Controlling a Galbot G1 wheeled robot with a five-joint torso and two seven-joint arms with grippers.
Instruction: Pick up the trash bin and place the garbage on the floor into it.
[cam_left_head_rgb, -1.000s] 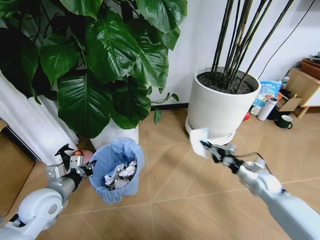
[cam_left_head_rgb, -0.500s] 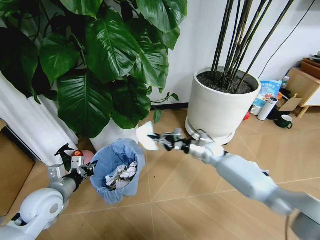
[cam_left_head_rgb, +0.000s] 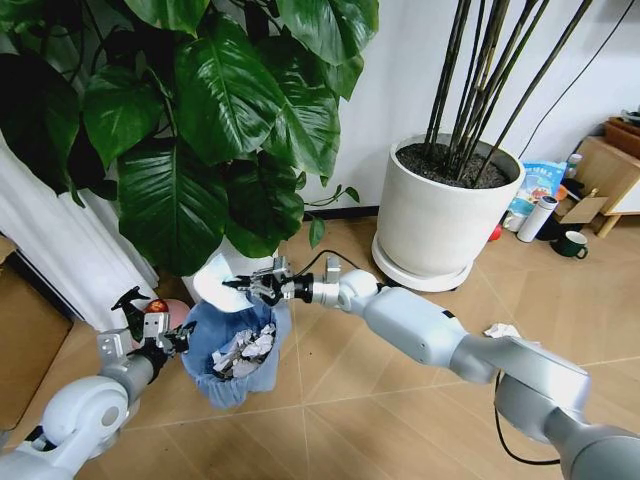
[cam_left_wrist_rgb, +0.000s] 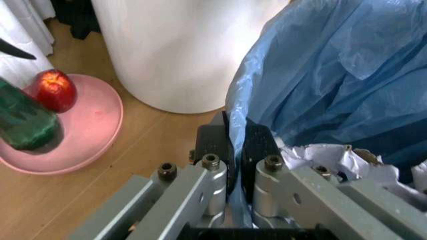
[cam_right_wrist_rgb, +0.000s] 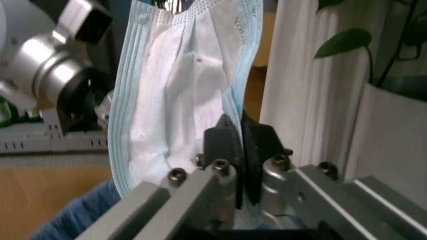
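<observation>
Above the trash bin (cam_left_head_rgb: 235, 345), right claw (cam_left_head_rgb: 238, 284) pinches a face mask (cam_left_head_rgb: 213, 280).

The blue-bagged trash bin (cam_left_head_rgb: 235, 345), tilted and holding crumpled paper (cam_left_head_rgb: 240, 350), with a face mask (cam_left_head_rgb: 215, 280) above its rim.

Herringbone wooden floor (cam_left_head_rgb: 340, 400) with pots and small things standing on it

A large white pot (cam_left_head_rgb: 440, 225) stood on the planks, a green mug (cam_left_head_rgb: 571, 243) and a white bottle (cam_left_head_rgb: 537, 218) near it (by the wall); a crumpled white paper wad (cam_left_head_rgb: 503, 331) lay apart, and a pink plate (cam_left_wrist_rgb: 80, 135) with a red apple (cam_left_wrist_rgb: 55, 90) rested beside another white pot (cam_left_wrist_rgb: 190, 50).
</observation>
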